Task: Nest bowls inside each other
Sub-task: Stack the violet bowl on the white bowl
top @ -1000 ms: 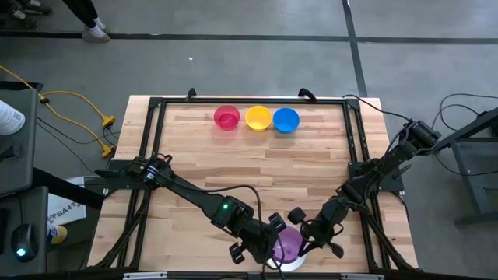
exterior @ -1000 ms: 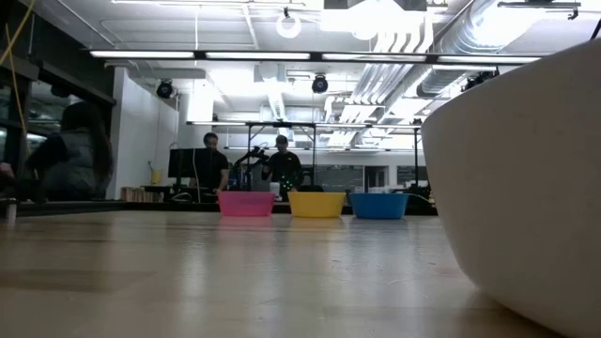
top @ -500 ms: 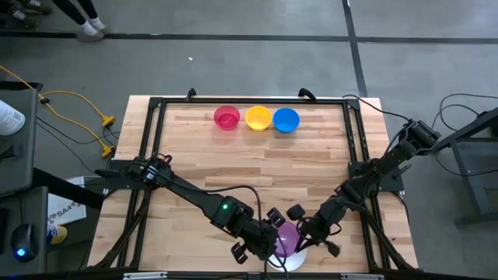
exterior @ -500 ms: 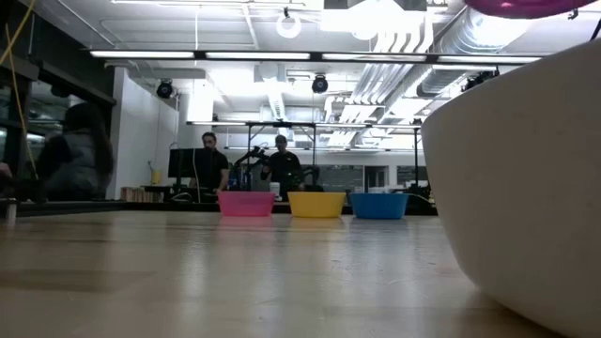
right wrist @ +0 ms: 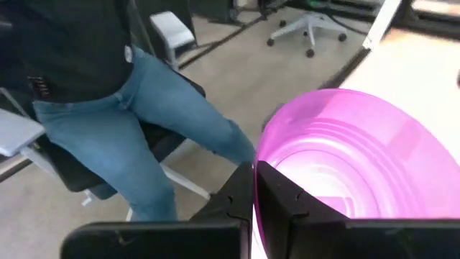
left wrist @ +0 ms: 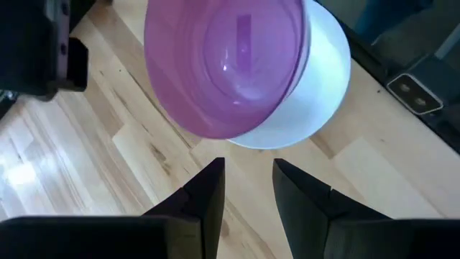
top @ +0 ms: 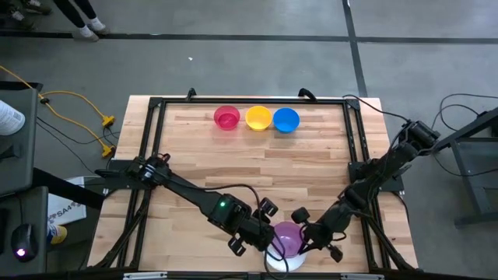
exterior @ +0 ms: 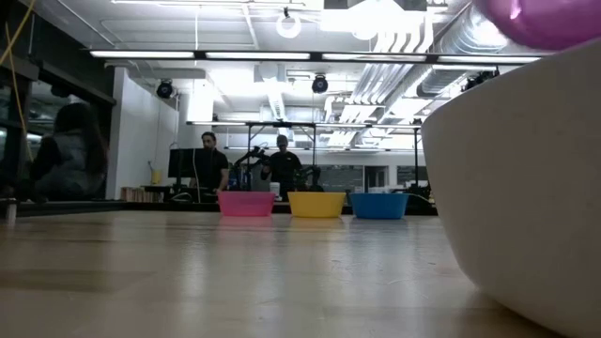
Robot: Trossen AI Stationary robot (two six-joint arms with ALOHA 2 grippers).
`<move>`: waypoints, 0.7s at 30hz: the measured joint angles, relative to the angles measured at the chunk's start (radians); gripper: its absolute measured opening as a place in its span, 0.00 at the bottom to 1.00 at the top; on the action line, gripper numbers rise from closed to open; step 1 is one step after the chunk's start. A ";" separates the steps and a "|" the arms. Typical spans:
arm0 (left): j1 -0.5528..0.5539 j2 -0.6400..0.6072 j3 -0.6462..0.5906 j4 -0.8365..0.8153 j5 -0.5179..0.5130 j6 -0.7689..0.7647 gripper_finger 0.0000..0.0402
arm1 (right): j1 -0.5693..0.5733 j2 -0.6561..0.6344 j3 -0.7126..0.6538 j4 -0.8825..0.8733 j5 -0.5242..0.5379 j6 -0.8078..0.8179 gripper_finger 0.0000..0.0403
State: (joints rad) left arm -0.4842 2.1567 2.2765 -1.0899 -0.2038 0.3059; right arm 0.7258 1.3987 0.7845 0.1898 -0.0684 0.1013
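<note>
Two grippers at purple bowl [top: 286, 237] over white bowl [top: 282, 261]: right gripper [right wrist: 253, 188] pinching purple rim, left gripper [left wrist: 248, 188] spread, apart from it.

The round purple plastic bowl [top: 286, 236] hid most of the larger white plastic bowl [top: 289, 263], itself cut by the low view's edge.

arms: two, dark, slender, jointed links
left arm [top: 183, 190]: black, a small green light on one link, black cable along it
right arm [top: 373, 177]: black, blocky joints
left gripper [left wrist: 248, 194]: two flat, dark, tapered fingers
right gripper [right wrist: 253, 194]: dark, matte, angular fingers
</note>
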 joint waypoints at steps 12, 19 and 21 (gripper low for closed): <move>0.000 -0.049 -0.001 -0.094 0.125 -0.135 0.29 | 0.003 0.125 0.013 -0.006 0.022 0.015 0.01; 0.000 -0.050 -0.001 -0.113 0.150 -0.185 0.29 | 0.005 0.206 0.066 -0.066 0.015 0.027 0.01; 0.000 -0.050 -0.001 -0.118 0.151 -0.197 0.29 | 0.011 0.235 0.080 -0.078 0.017 0.029 0.01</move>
State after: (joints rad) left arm -0.4843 2.1068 2.2753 -1.2079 -0.0527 0.1090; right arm 0.7372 1.6335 0.8645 0.1119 -0.0510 0.1302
